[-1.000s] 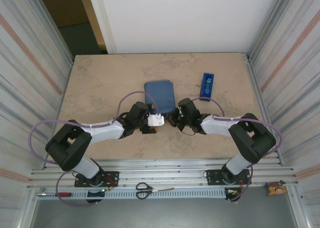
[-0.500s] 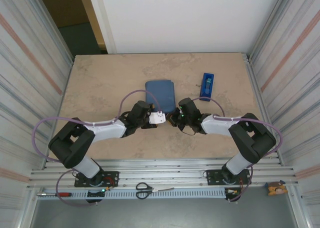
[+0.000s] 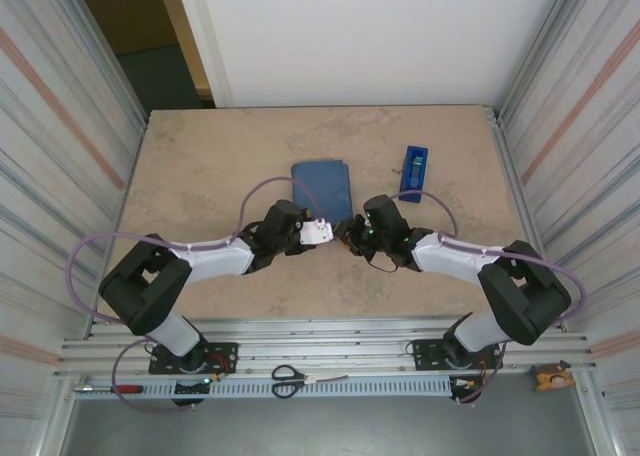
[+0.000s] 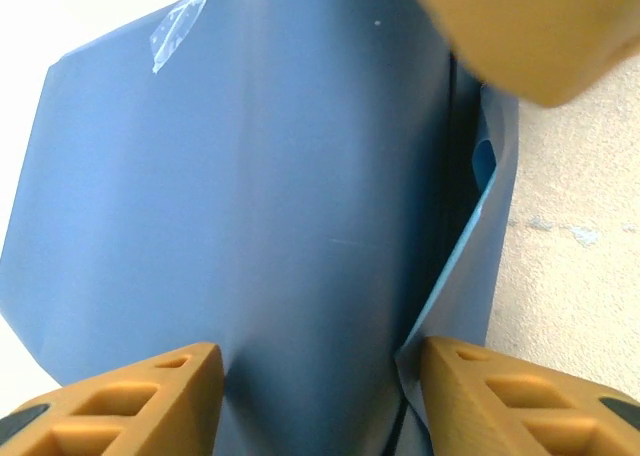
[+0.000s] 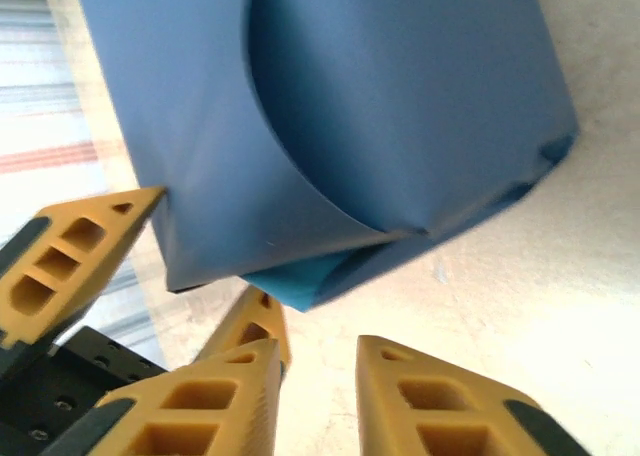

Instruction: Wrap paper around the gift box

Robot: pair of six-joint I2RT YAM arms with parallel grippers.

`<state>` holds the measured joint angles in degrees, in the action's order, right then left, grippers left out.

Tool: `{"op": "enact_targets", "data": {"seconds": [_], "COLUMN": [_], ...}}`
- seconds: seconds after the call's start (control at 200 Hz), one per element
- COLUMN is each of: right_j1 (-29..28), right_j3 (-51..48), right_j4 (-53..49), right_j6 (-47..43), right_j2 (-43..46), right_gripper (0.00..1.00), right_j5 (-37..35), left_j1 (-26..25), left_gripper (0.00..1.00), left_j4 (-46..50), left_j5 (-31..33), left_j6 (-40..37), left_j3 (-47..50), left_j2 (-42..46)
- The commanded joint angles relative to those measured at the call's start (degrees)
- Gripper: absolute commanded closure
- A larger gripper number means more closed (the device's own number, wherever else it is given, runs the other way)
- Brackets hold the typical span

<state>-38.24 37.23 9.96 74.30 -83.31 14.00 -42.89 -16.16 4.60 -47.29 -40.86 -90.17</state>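
The paper point(image 3: 322, 187) is folded round the gift box into a slate blue parcel at mid-table; the orange box itself is hidden inside. In the left wrist view the paper point(image 4: 260, 196) has a strip of clear tape point(image 4: 178, 26) at its far corner and a loose lighter flap point(image 4: 470, 276) on the right. My left gripper point(image 3: 318, 233) point(image 4: 320, 361) is open, its fingers straddling the parcel's near end. My right gripper point(image 3: 350, 238) point(image 5: 318, 361) is open just short of the parcel's point(image 5: 330, 126) near corner, with bare table between its fingers.
A narrow blue tape dispenser point(image 3: 413, 171) lies right of the parcel. Scissors point(image 3: 288, 380) and a red-handled tool point(image 3: 125, 388) rest on the rail in front of the arm bases. Corrugated metal walls close in both sides of the table point(image 3: 200, 176).
The left gripper has crept forward toward the parcel, which has barely moved. The right arm's elbow has swung out to the right.
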Motion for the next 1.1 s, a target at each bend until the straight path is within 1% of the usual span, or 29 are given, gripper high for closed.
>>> {"op": "enact_targets", "data": {"seconds": [0.0, 0.06, 0.155, 0.401, 0.506, 0.651, 0.686, 0.747, 0.792, 0.932, 1.037, 1.092], "right_j1": [-0.35, -0.39, -0.79, 0.63, 1.68, 3.58, 3.9, 4.41, 4.74, 5.18, 5.39, 5.38], "right_j3": [-2.36, -2.15, -1.21, 0.83, 1.62, 1.45, 1.31, 1.34, 1.59, 1.66, 1.96, 1.97], "right_j4": [-1.79, -0.42, 2.11, 10.04, 10.78, 11.98, 12.48, 12.73, 12.74, 12.73, 12.38, 12.54], "right_j6": [-0.92, -0.91, -0.75, 0.05, -0.03, -0.2, -0.33, -0.45, -0.64, -0.91, -1.26, -1.19], "right_j2": [-0.04, -1.68, -4.35, -9.72, -10.71, -10.65, -10.48, -10.5, -10.65, -10.58, -10.69, -10.87], "right_gripper": [0.83, 0.89, 0.92, 0.95, 0.95, 0.96, 0.96, 0.96, 0.96, 0.96, 0.96, 0.96], "right_j5": [-1.41, -0.6, 0.04, 0.96, 0.96, 1.38, 1.46, 1.95, 2.49, 2.87, 3.11, 3.24], "left_j1": [-0.68, -0.7, -0.7, -1.45, -2.05, -2.82, -2.86, -2.81, -2.85, -2.77, -2.81, -2.81], "left_gripper": [0.47, 0.47, 0.47, 0.47, 0.47, 0.47, 0.46, 0.4, 0.38, 0.31, 0.27, 0.27], "left_j4": [2.78, 3.26, 5.58, 10.95, 11.86, 13.66, 13.87, 13.67, 13.22, 12.82, 12.32, 11.9], "left_j5": [-0.81, -1.19, -1.57, -2.86, -3.09, -1.45, -1.42, -1.08, -0.91, -1.85, -2.45, -2.33], "left_j6": [1.78, 1.92, 2.52, 5.41, 6.61, 9.28, 10.06, 11.35, 11.9, 11.72, 11.24, 11.02], "left_j3": [-0.91, -1.17, -2.43, -6.35, -7.27, -8.81, -9.12, -9.4, -9.47, -10.15, -10.62, -10.84], "left_j2": [-1.23, -1.41, -2.1, -3.98, -4.61, -5.34, -5.34, -5.04, -4.63, -3.28, -3.29, -3.96]}}
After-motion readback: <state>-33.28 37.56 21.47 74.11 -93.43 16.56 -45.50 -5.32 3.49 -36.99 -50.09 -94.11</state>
